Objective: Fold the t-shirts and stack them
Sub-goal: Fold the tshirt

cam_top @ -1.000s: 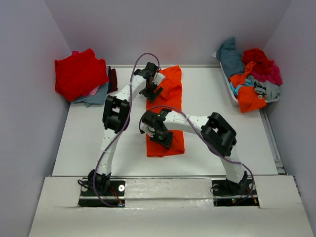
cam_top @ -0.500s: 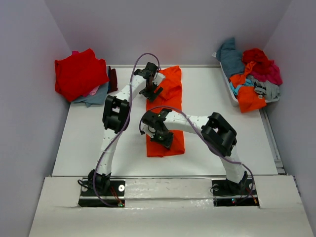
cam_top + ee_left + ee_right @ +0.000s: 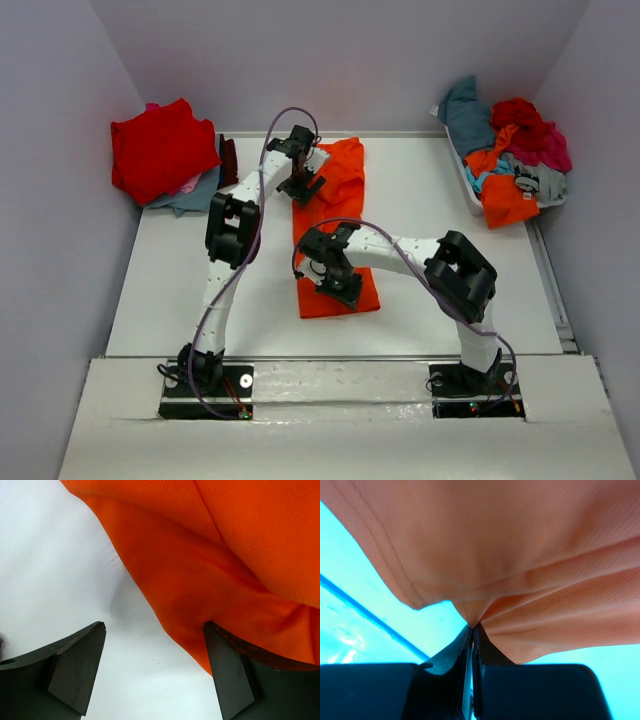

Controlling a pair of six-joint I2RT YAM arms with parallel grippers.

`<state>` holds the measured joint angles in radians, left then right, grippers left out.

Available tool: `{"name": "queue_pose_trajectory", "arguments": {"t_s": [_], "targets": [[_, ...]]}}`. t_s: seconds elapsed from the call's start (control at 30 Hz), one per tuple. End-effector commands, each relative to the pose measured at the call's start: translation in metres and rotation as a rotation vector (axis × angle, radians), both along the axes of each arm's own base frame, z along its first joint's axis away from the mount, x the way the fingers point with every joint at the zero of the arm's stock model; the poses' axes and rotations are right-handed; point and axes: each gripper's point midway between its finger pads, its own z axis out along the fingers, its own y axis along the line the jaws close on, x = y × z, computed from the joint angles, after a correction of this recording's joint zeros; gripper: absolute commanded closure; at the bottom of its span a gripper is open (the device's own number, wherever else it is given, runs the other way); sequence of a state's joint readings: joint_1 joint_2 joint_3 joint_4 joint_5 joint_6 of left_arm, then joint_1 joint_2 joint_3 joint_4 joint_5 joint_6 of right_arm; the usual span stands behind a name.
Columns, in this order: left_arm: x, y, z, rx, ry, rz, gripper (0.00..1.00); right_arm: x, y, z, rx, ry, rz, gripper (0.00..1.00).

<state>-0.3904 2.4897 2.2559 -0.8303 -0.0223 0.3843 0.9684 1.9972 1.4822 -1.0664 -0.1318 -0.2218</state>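
Observation:
A bright orange t-shirt [image 3: 345, 180] lies as a long folded strip down the middle of the white table [image 3: 180, 270]. My left gripper [image 3: 298, 190] is open at the shirt's far left edge. In the left wrist view [image 3: 155, 670] the orange cloth [image 3: 225, 555] lies against the right finger [image 3: 230, 680], with bare table between the jaws. My right gripper [image 3: 340, 287] is over the shirt's near end. In the right wrist view [image 3: 472, 630] it is shut on a pinch of the orange cloth [image 3: 520, 555], which is lifted off the table.
A folded red shirt [image 3: 160, 150] tops a stack over pink and grey cloth [image 3: 190, 195] at the far left. A white bin [image 3: 468, 185] at the far right holds a heap of teal, red, magenta, grey and orange shirts [image 3: 510, 150].
My right gripper has moved a little nearer and to the right, dragging the shirt's near end with it. My left gripper has shifted slightly left at the far edge.

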Motion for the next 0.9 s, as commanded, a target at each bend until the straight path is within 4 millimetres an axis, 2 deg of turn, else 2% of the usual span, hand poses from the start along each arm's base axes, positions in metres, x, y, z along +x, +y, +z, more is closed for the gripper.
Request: {"name": "queue_pose_trajectory", "arguments": {"t_s": [0.0, 0.33, 0.47, 0.57, 0.6, 0.63, 0.67, 0.7, 0.8, 0.87], "targets": [[-0.026, 0.034, -0.042, 0.124, 0.149, 0.006, 0.08, -0.018, -0.013, 0.014, 0.003, 0.047, 0.023, 0.93], [-0.026, 0.034, -0.042, 0.127, 0.149, 0.008, 0.08, -0.025, -0.019, 0.012, -0.01, 0.077, 0.024, 0.93], [-0.027, 0.034, -0.043, 0.123, 0.155, 0.011, 0.08, -0.024, -0.015, 0.012, -0.004, 0.08, 0.021, 0.9], [-0.027, 0.034, -0.042, 0.122, 0.153, 0.011, 0.08, -0.014, -0.011, 0.014, -0.001, 0.039, 0.025, 0.79], [-0.027, 0.034, -0.042, 0.122, 0.154, 0.009, 0.08, -0.01, -0.01, 0.014, -0.001, 0.018, 0.023, 0.72], [-0.027, 0.034, -0.041, 0.121, 0.15, 0.01, 0.08, -0.004, -0.006, 0.017, 0.01, -0.006, 0.023, 0.59], [-0.025, 0.033, -0.038, 0.119, 0.139, 0.009, 0.08, 0.003, -0.007, 0.018, -0.001, -0.043, 0.02, 0.54], [-0.025, 0.034, -0.039, 0.119, 0.141, 0.007, 0.08, 0.009, -0.004, 0.018, 0.006, -0.074, 0.015, 0.44], [-0.024, 0.033, -0.034, 0.113, 0.126, 0.003, 0.08, 0.023, 0.002, 0.022, 0.012, -0.136, 0.001, 0.31], [-0.022, 0.033, -0.03, 0.11, 0.111, -0.001, 0.08, 0.03, 0.007, 0.027, 0.024, -0.163, -0.004, 0.29]]}}
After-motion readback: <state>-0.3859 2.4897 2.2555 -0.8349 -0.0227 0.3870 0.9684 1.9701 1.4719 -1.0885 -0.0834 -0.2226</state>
